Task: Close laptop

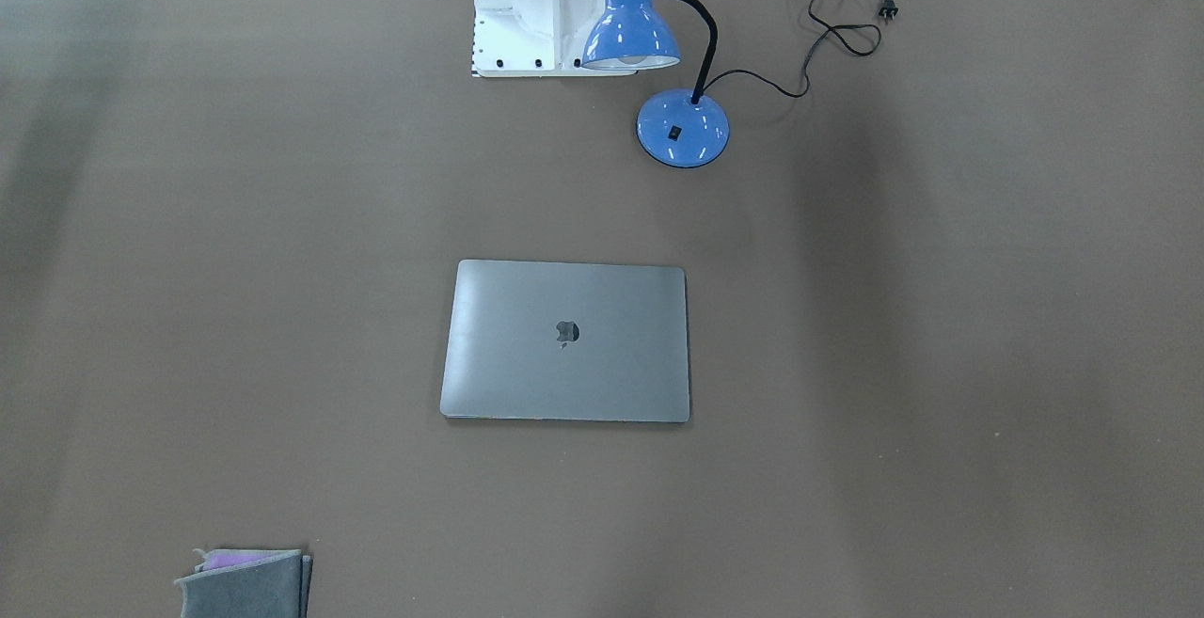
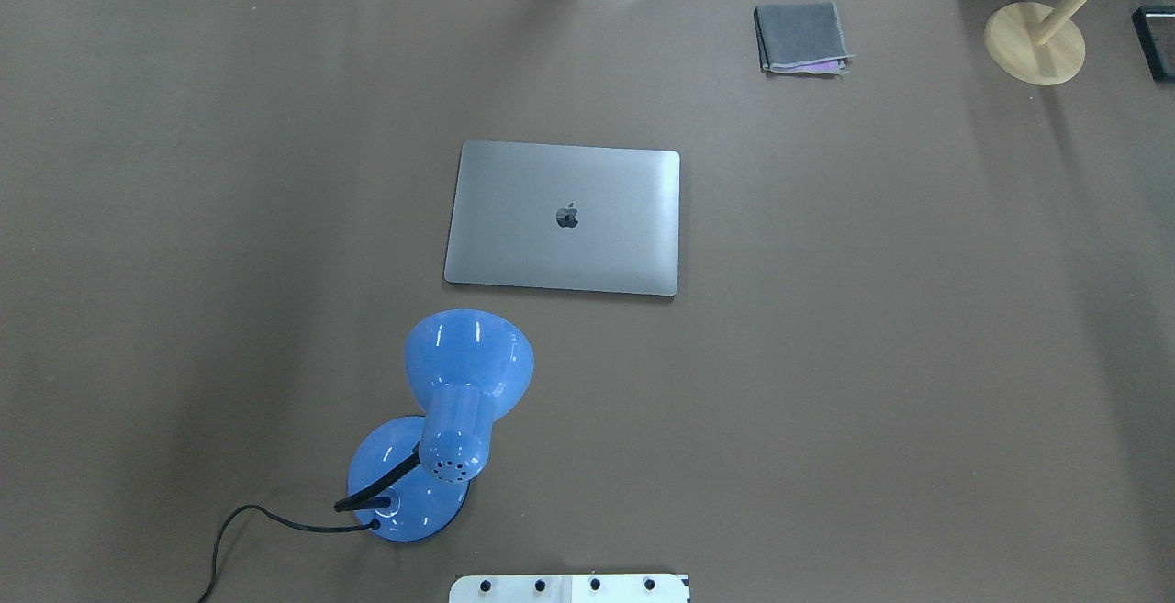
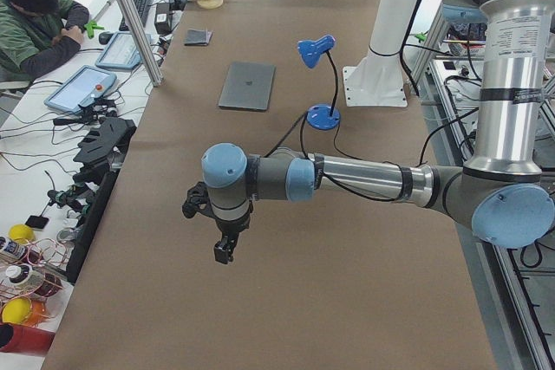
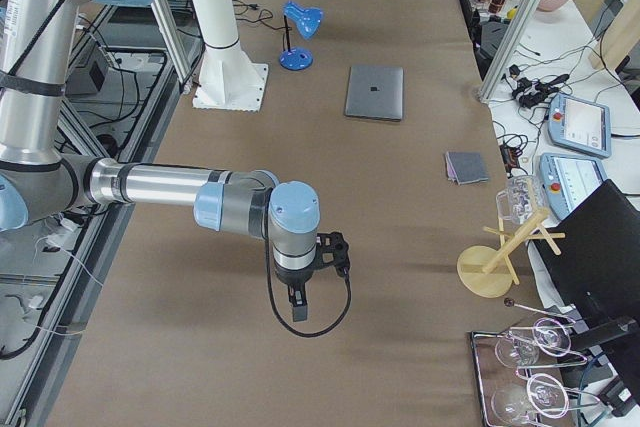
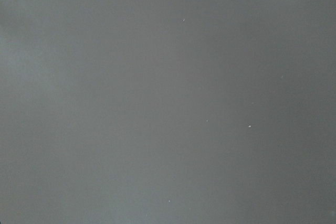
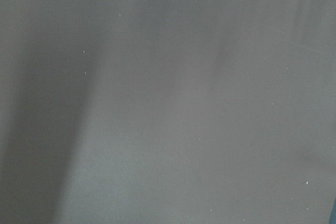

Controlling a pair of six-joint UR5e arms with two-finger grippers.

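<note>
The laptop (image 1: 564, 340) lies flat in the middle of the brown table with its lid down and the dark apple logo facing up. It also shows in the overhead view (image 2: 565, 217) and in both side views (image 3: 247, 86) (image 4: 375, 92). My left gripper (image 3: 223, 253) hangs over the bare table far from the laptop, at the table's left end. My right gripper (image 4: 297, 309) hangs over the bare table at the right end. Both show only in the side views, so I cannot tell whether they are open or shut. Both wrist views show only bare table.
A blue desk lamp (image 2: 468, 364) stands between the laptop and the robot's base (image 2: 569, 587), its cord (image 1: 847, 7) trailing on the table. A folded grey cloth (image 2: 801, 37) and a wooden stand (image 2: 1035, 43) sit at the far right.
</note>
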